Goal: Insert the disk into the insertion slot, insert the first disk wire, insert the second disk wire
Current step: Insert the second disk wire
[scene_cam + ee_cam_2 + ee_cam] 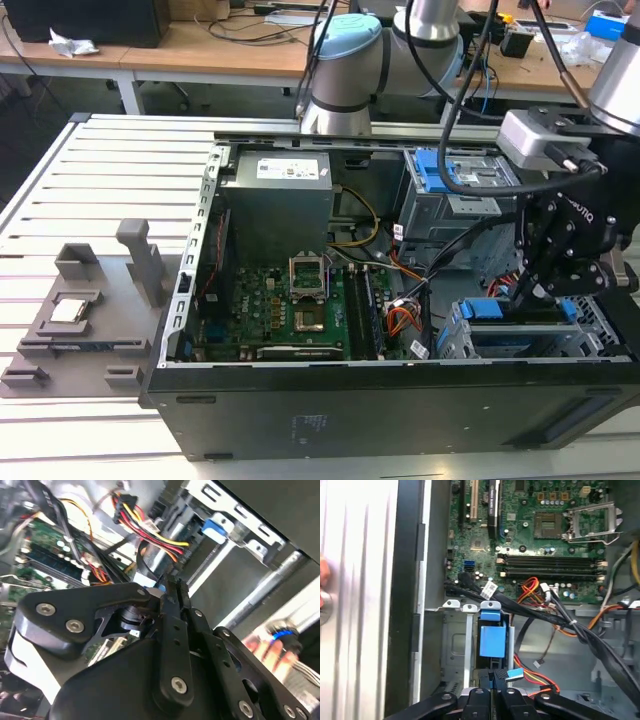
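The disk (503,311) sits inside the insertion slot (560,345), the low silver cage at the case's front corner on the exterior view's right. Its blue carrier (490,639) shows in the first wrist view between the cage's rails (454,645). My gripper (538,285) hangs just above the disk's rear end. In both wrist views its fingers (492,692) are pressed together on the blue-tipped end (159,586) of a flat black disk wire (146,564), right at the carrier's back edge. How far the plug is seated cannot be seen.
A taller grey cage with a blue latch (452,170) stands behind. Bundled black, red, yellow and orange cables (555,617) cross beside the slot. The motherboard (300,310) and power supply (278,205) fill the exterior view's left of the case. A grey fixture (90,310) lies outside.
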Robot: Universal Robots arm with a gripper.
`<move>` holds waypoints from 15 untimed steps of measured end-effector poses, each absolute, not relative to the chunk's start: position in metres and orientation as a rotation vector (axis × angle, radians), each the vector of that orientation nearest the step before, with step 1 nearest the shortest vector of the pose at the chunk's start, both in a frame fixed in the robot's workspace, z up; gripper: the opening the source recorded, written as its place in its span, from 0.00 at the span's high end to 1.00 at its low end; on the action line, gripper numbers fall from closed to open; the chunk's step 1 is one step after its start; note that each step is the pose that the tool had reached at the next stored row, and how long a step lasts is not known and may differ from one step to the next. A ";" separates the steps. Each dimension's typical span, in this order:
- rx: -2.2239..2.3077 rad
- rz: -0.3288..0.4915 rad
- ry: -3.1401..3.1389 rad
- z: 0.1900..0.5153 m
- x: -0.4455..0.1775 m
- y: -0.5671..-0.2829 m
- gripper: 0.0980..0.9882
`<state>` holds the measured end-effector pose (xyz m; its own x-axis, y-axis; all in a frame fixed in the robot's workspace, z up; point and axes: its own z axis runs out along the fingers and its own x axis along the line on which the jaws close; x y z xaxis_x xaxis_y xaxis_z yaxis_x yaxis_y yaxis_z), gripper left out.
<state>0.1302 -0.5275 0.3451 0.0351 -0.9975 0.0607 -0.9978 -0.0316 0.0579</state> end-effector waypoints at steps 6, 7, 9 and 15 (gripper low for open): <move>2.249 -0.103 -2.169 0.345 0.133 -0.544 0.94; 2.249 -0.105 -2.170 0.345 0.133 -0.546 0.94; 2.251 -0.114 -2.171 0.344 0.135 -0.547 0.94; 2.254 -0.121 -2.173 0.342 0.140 -0.544 0.94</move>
<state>0.1396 -0.5435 0.3423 0.0348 -0.9982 -0.0498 -0.9975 -0.0377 0.0598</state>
